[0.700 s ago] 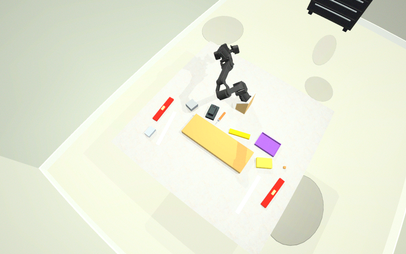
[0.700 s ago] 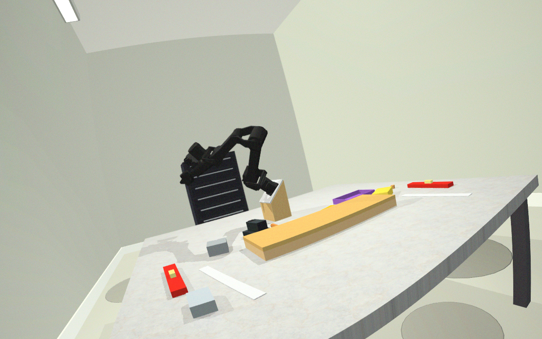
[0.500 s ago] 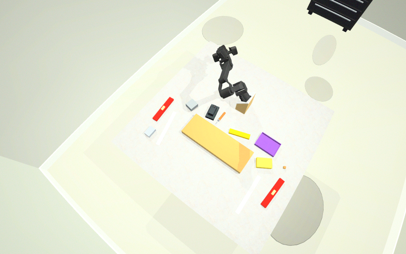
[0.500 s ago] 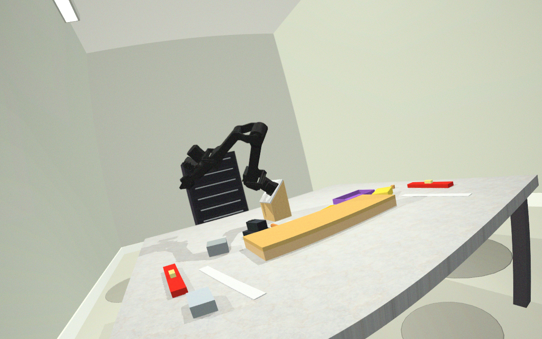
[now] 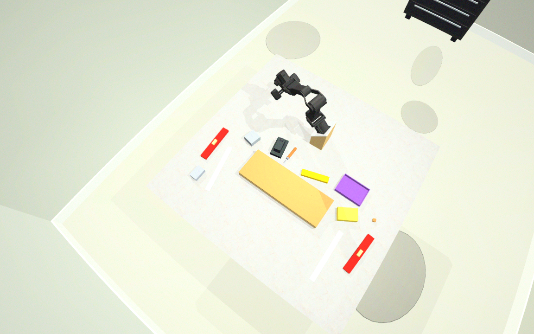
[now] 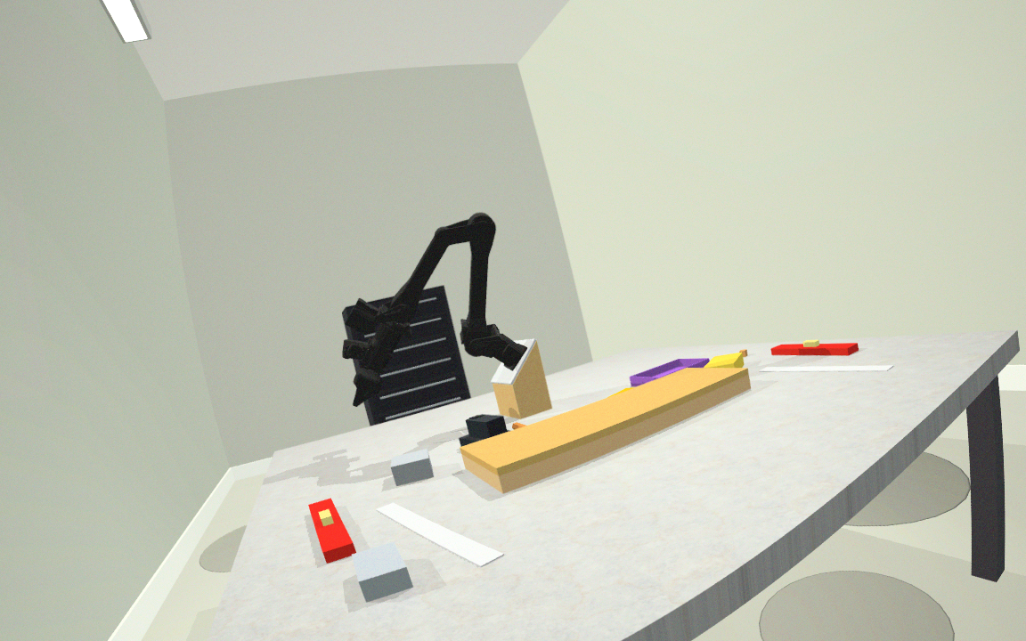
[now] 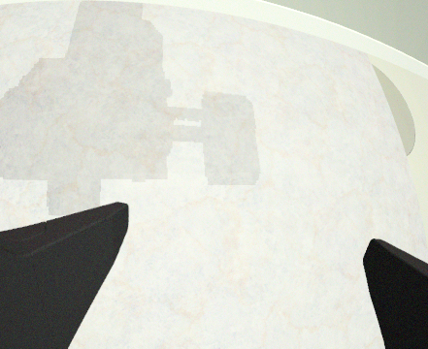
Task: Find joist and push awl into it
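The black stud finder (image 5: 279,146) (image 6: 484,427) lies on the table behind the left end of the orange-tan floor panel (image 5: 284,190) (image 6: 604,418). The orange-handled awl (image 5: 292,151) lies beside it, its thin tip toward the panel; only a bit of its handle shows in the exterior view. The purple tray (image 5: 352,190) (image 6: 668,370) is empty, past the panel's right end. My gripper (image 7: 254,237) is open and empty, raised above the table's back left part, away from stud finder and awl. No hole shows in the panel. The joist is hidden.
A wedge-shaped block (image 5: 318,142) (image 6: 533,386) stands by the arm's base. A yellow bar (image 5: 314,176) and a yellow block (image 5: 347,214) lie near the tray. Red levels (image 5: 214,143) (image 5: 358,253), white strips (image 5: 219,168) (image 5: 326,255) and grey blocks (image 5: 252,137) (image 5: 197,172) lie around the panel.
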Tool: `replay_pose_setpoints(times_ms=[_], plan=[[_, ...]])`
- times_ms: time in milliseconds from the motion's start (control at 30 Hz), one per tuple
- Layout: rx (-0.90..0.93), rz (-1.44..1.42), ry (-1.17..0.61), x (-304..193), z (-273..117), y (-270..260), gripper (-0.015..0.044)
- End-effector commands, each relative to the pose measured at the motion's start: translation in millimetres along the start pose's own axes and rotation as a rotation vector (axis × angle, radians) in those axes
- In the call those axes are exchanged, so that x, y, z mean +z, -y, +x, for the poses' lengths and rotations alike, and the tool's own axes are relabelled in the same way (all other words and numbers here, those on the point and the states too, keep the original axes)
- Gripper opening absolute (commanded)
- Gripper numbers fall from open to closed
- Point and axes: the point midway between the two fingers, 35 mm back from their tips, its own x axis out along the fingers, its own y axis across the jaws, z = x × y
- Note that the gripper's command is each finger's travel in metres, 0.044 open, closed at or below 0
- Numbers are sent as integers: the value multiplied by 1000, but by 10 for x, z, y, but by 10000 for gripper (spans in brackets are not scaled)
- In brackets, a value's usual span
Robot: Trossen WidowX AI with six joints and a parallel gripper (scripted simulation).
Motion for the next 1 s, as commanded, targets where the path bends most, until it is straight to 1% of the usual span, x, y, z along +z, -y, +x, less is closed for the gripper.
replay_pose_setpoints(times_ms=[0, 200, 433, 600, 733, 833, 967], plan=[[78, -77, -64, -133, 27, -265, 440], [277, -284, -177, -442, -60, -879, 440], [528, -559, -240, -800, -369, -1535, 440], [719, -757, -232, -1031, -717, -1949, 440], [862, -946, -203, -1230, -1049, -2180, 440], [951, -1072, -169, -1354, -1279, -2290, 440], [1020, -1229, -133, -1490, -1473, -2312, 440]])
